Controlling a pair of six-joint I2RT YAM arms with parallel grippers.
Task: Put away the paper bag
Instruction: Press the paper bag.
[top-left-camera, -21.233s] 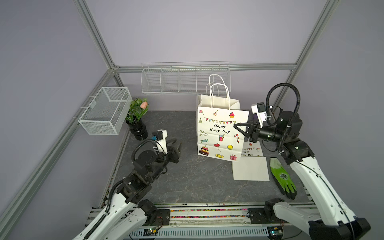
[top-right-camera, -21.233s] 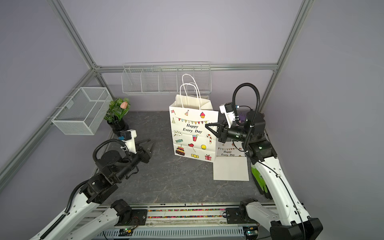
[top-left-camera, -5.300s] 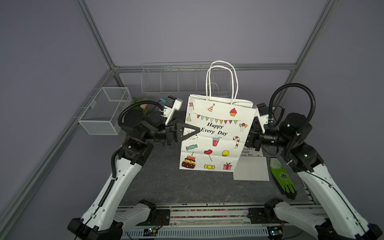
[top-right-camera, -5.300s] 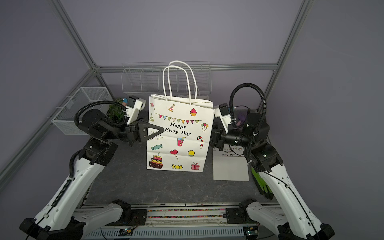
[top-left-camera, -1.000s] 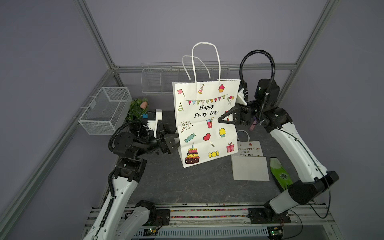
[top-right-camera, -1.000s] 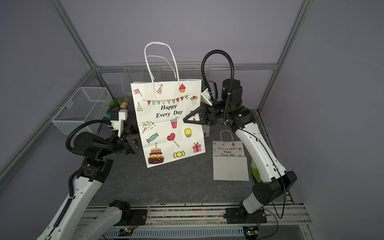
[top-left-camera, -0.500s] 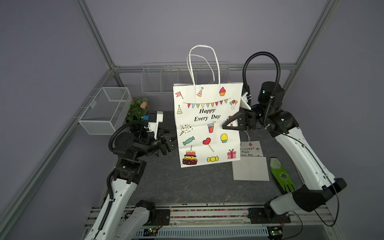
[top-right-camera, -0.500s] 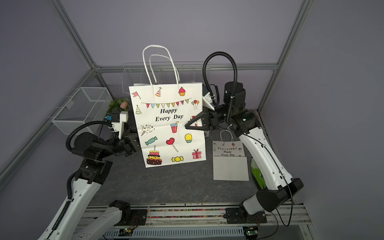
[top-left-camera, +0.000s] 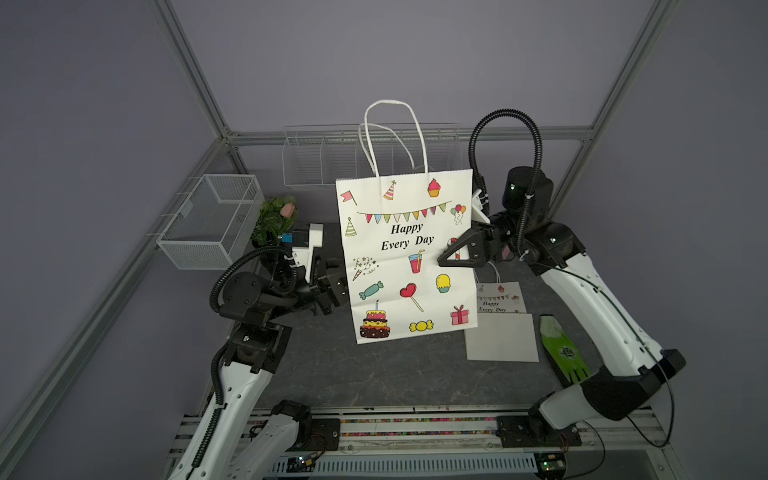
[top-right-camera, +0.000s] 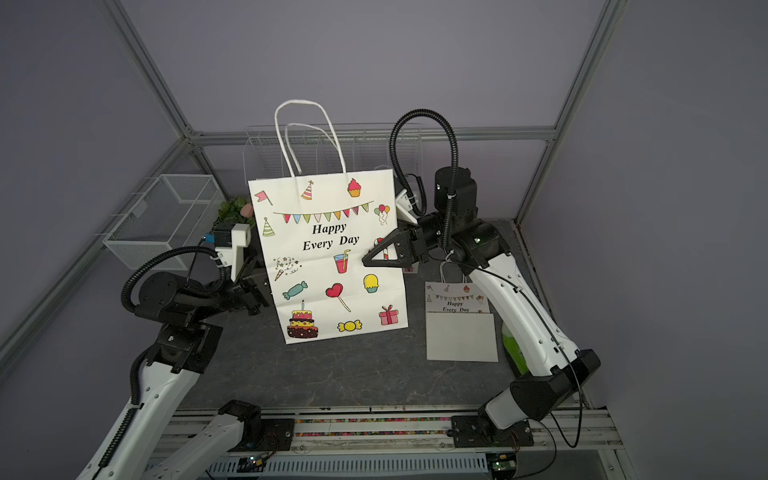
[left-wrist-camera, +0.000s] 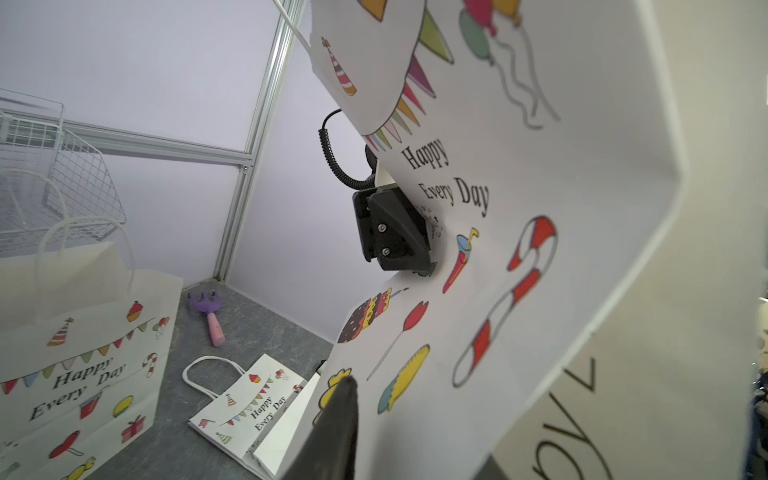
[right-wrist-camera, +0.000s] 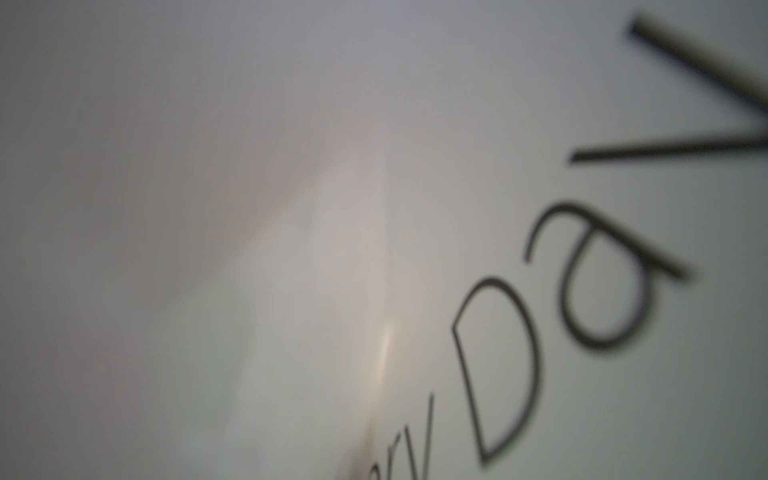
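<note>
The bag (top-left-camera: 409, 266) is held upright well above the table (top-left-camera: 374, 374), handles up. The right gripper (top-left-camera: 449, 259) straddles its right edge, one jaw across the printed front and the other behind; I cannot tell whether it presses the paper. The left gripper (top-left-camera: 337, 291) meets the bag's left edge; its jaws are partly open, though I cannot tell whether they are moving.
</note>
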